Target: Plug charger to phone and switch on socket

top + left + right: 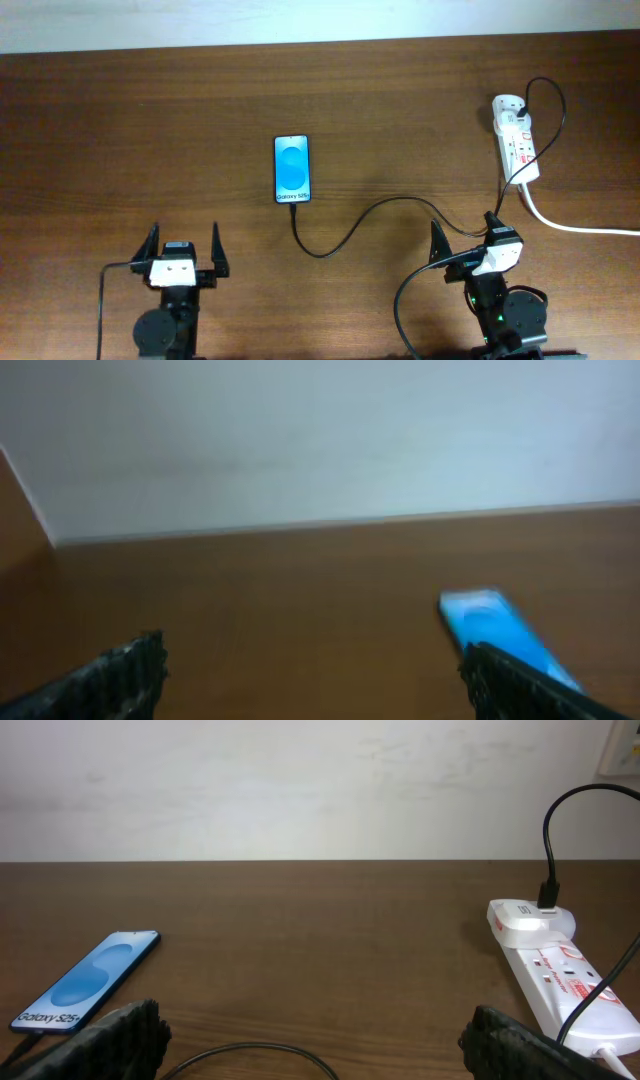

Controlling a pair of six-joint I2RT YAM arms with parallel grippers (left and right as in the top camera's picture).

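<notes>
The phone (292, 168) lies flat mid-table, its blue screen lit with "Galaxy S25" text; it also shows in the right wrist view (88, 980) and the left wrist view (505, 638). The charger cable (355, 228) runs from the phone's near end in a curve to the right and up to an adapter on the far end of the socket (516, 135), a white power strip with red markings at the right (555, 970). Its plug tip meets the phone's near end. My left gripper (184, 252) and right gripper (465, 240) are open and empty near the front edge.
A thick white power cord (580, 228) leaves the socket's near end toward the right edge. A pale wall rises behind the table's far edge (300, 861). The cable loop (250, 1055) lies just in front of my right gripper.
</notes>
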